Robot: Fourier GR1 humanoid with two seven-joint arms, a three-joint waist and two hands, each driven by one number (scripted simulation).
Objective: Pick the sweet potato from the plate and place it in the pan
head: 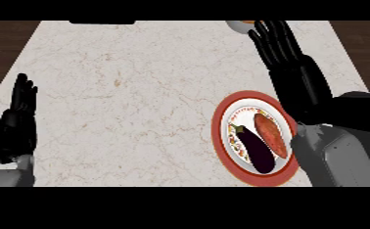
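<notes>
Left hand [18, 120]: rests at the near left edge, fingers straight, upward.
Plate [224, 110]: red-rimmed, near right.
Sweet potato [271, 134]: lies on the plate, touching the eggplant [256, 147].
Right hand [283, 52]: fingers spread, extended beyond the plate, holding nothing.

The table [130, 101] has a pale marble top, off-white with thin tan and grey veins wandering across it, and it fills most of the view. Past its left and right edges lie strips of dark brown, wood-grained floor [16, 37]. A flat black object [102, 22] sits at the far edge of the table, only partly in view, and the light falls evenly.
</notes>
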